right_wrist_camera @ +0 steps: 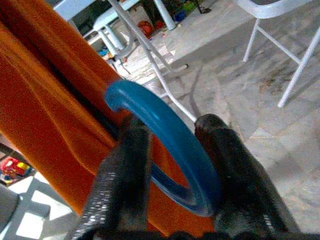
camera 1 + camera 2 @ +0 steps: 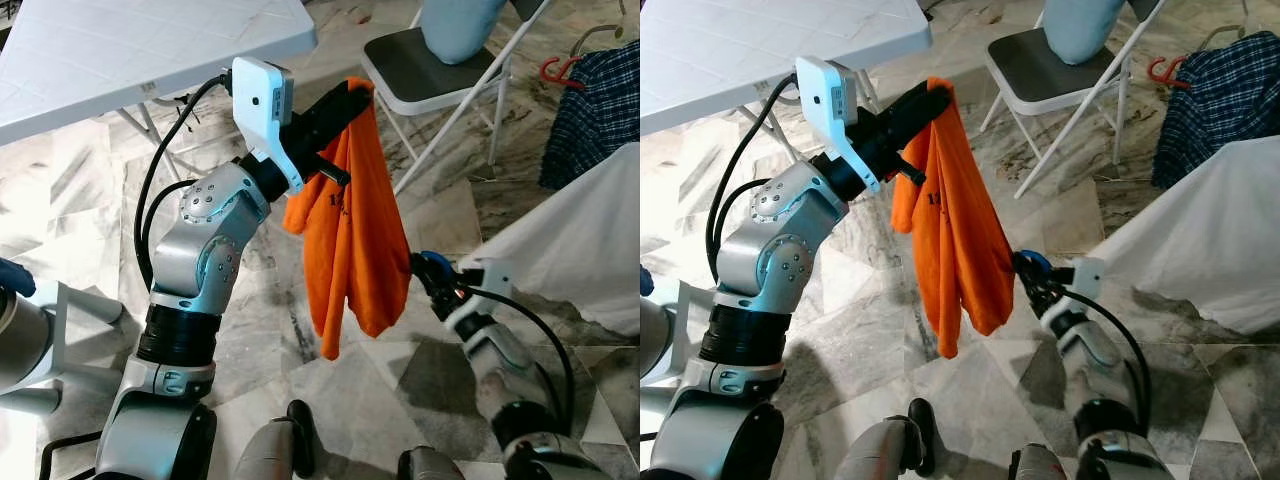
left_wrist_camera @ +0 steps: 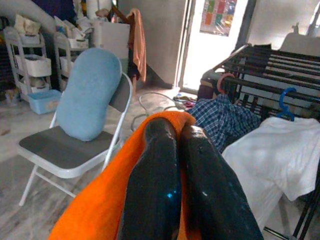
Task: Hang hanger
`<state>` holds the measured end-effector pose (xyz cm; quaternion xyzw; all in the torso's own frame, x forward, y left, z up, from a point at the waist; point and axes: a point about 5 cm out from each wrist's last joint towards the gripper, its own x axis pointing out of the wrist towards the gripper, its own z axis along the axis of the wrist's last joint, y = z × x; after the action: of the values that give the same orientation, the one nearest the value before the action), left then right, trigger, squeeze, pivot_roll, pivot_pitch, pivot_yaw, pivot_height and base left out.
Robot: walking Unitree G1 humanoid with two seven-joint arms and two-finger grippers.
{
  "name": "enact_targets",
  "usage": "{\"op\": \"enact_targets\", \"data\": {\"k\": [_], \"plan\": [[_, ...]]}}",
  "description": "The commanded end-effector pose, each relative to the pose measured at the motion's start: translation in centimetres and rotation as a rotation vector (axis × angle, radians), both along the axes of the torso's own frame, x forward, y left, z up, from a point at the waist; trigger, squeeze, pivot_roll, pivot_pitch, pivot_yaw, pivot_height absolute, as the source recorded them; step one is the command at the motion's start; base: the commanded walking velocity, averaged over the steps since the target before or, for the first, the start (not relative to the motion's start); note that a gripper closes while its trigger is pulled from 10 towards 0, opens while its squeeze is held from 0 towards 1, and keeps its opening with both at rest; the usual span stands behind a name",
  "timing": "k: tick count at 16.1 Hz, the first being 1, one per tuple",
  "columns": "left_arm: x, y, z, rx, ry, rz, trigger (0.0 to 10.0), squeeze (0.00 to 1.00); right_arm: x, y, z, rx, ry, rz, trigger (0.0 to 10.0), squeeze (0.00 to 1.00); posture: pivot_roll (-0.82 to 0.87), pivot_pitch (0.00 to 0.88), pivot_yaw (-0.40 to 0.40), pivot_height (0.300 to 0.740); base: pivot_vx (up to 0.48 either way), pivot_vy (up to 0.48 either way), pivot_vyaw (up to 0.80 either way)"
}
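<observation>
Orange shirt (image 2: 350, 240): hangs in mid-air over the marble floor (image 2: 300, 390), its top edge pinched between the closed fingers of the left gripper (image 2: 345, 100), raised at arm's length. Blue hanger (image 1: 165, 145): its curved hook lies between the fingers of the right gripper (image 2: 432, 270), which close narrowly around it just beside the shirt's lower edge. White folding surface (image 2: 120, 50): upper left. Folding chair (image 2: 420, 70) carrying a blue cushion (image 3: 90, 92): beyond the shirt. Drying rack (image 3: 270, 65): holds a plaid shirt (image 2: 595, 110) and white cloth (image 2: 580, 240), on the right.
</observation>
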<state>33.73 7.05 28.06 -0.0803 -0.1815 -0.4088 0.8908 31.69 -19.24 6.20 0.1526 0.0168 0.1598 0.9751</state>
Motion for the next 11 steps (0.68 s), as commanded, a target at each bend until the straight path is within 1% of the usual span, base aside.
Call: {"op": "enact_targets", "data": {"k": [1,2,8,10,11], "plan": [[0.0,0.9,1.6,-0.022,-0.075,0.028,4.6,0.0,-0.8,-0.5,-0.8,0.0,0.027,-0.007,0.0,0.0,0.04,0.196,0.148,0.74,0.0,0.0,0.0],[0.1,1.0,1.5,-0.022,-0.074,0.035,4.6,0.0,-0.9,-1.1,-0.7,-0.008,0.025,-0.019,0.0,0.0,0.03,0.195,0.144,0.74,0.0,0.0,0.0],[0.8,1.9,1.0,-0.01,-0.068,0.071,4.6,0.0,-1.3,-2.5,-0.1,-0.028,0.0,-0.031,0.0,0.0,0.01,0.191,0.14,0.74,0.0,0.0,0.0],[1.1,2.2,0.4,-0.003,-0.052,0.09,4.7,0.0,-1.5,-2.9,0.2,-0.038,-0.015,-0.025,0.0,0.0,0.0,0.197,0.134,0.74,0.0,0.0,0.0],[1.5,2.5,-0.7,0.007,-0.022,0.111,4.6,0.0,-1.7,-3.4,0.8,-0.049,-0.035,-0.026,0.0,0.0,-0.01,0.201,0.131,0.74,0.0,0.0,0.0]]}}
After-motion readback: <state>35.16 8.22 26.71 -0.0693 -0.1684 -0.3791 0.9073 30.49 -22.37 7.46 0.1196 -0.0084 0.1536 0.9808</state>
